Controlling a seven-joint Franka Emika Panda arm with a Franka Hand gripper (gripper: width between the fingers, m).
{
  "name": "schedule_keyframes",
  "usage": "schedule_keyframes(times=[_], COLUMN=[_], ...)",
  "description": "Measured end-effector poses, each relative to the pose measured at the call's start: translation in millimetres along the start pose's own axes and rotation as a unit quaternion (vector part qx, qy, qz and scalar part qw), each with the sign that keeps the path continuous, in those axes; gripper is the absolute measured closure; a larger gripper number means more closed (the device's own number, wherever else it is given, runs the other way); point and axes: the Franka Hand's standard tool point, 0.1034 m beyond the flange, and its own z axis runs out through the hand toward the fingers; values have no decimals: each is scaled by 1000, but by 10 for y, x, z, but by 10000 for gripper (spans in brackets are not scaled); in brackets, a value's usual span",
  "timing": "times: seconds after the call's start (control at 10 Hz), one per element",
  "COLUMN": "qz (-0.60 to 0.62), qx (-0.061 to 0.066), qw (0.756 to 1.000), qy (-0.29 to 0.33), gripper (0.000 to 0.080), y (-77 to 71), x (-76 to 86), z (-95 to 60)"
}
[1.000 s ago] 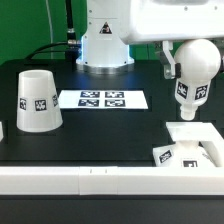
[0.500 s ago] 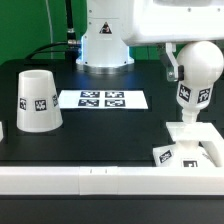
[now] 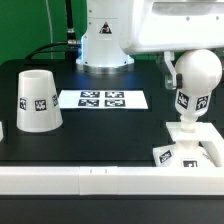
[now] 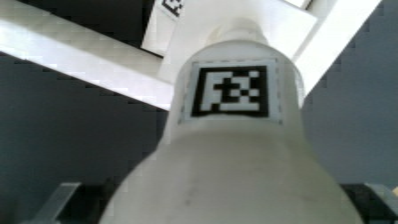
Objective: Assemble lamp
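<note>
The white bulb [image 3: 194, 80] stands nearly upright at the exterior view's right, round head up. Its stem end rests on the raised socket of the flat square base [image 3: 200, 152]. My gripper [image 3: 184, 62] is shut on the bulb's head; one dark finger [image 3: 170, 66] shows beside it. In the wrist view the bulb [image 4: 222, 130] fills the picture with its tag facing the camera, and the gripper [image 4: 214, 205] has a finger [image 4: 57, 200] on each side of it. The tapered shade [image 3: 35, 99] stands mouth down at the left, apart from the gripper.
The marker board [image 3: 101, 99] lies flat at the middle back. The robot's white pedestal [image 3: 104, 45] stands behind it. A raised white rim [image 3: 100, 181] runs along the table's front edge, touching the base. A small white part [image 3: 2, 129] shows at the left edge.
The gripper has lowered the bulb. Its stem has come down onto the base's socket. The shade has not moved.
</note>
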Motion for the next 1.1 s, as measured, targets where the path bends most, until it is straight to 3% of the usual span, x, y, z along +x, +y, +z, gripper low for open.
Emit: schedule_keyframes(times=[0.5, 1.1], qz=[1, -4], qx=[3, -7], qw=[1000, 999], qy=[-3, 38], gripper=[225, 225], y=[-16, -52], x=[-9, 5], z=[143, 143])
